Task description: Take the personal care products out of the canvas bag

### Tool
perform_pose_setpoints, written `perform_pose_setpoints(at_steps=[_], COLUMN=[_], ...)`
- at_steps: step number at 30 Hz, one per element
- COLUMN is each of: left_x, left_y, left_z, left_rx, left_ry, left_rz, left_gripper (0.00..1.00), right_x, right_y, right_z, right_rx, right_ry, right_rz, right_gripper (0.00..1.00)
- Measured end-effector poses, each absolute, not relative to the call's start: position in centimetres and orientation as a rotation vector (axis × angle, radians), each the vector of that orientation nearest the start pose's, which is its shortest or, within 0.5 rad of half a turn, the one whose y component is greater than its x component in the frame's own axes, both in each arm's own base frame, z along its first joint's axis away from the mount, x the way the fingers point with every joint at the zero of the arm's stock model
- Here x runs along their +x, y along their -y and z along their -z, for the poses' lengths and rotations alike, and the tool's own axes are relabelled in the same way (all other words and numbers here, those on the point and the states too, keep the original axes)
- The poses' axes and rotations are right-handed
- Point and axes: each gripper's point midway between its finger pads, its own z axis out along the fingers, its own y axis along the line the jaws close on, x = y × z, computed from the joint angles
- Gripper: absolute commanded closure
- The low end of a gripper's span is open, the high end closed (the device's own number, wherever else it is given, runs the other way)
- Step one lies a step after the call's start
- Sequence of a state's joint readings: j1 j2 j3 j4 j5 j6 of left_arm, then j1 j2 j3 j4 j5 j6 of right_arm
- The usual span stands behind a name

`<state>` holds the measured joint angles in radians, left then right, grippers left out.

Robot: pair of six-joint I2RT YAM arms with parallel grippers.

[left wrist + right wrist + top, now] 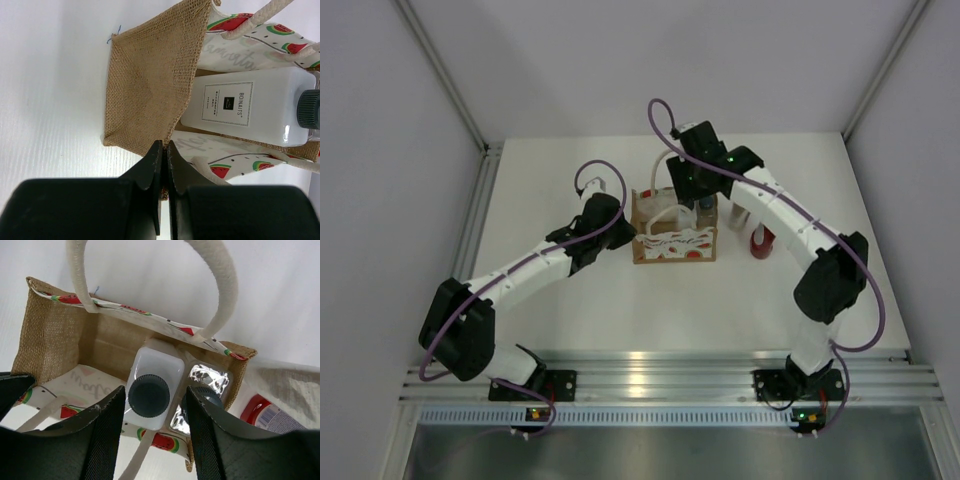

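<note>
The canvas bag (673, 243) stands upright mid-table, mouth open. My left gripper (165, 146) is shut on the burlap edge of its left side; it also shows in the top view (626, 232). My right gripper (156, 391) is open just above the bag's mouth, its fingers either side of the dark cap of a white bottle (150, 390) that stands inside. A second, shiny bottle (205, 382) stands beside it, its cap partly hidden by my right finger. The white bottle's label shows in the left wrist view (240, 105). The red bottle (760, 240) lies on the table right of the bag. The squeeze tube is beside it.
The bag's cream rope handles (220, 280) arch over its mouth, close to my right fingers. The red bottle (265, 412) lies just outside the bag's right wall. Grey walls and metal rails (480, 200) border the white table.
</note>
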<state>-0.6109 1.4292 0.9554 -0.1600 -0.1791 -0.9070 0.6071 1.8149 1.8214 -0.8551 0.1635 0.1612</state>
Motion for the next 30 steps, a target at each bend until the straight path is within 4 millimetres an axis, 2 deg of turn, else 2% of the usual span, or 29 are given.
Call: perform_pose_setpoints(at_steps=[11, 22, 30], left_x=[34.0, 34.0, 34.0], left_y=[24.0, 24.0, 24.0], left_z=[-14.6, -14.6, -14.6], left_rx=[-0.433, -0.432, -0.429], left_ry=[-2.231, -2.231, -2.232], left_rz=[0.647, 0.647, 0.647], left_gripper=[1.0, 1.0, 1.0], right_x=[39.1, 39.7, 40.0], right_y=[-25.1, -25.5, -26.3], right_z=[-19.0, -18.1, -16.0], right_rx=[-0.438, -0.39, -0.389], right_ry=[-2.428, -2.431, -2.46], right_rz=[-0.152, -0.136, -0.111], right_gripper=[0.51, 0.47, 0.46])
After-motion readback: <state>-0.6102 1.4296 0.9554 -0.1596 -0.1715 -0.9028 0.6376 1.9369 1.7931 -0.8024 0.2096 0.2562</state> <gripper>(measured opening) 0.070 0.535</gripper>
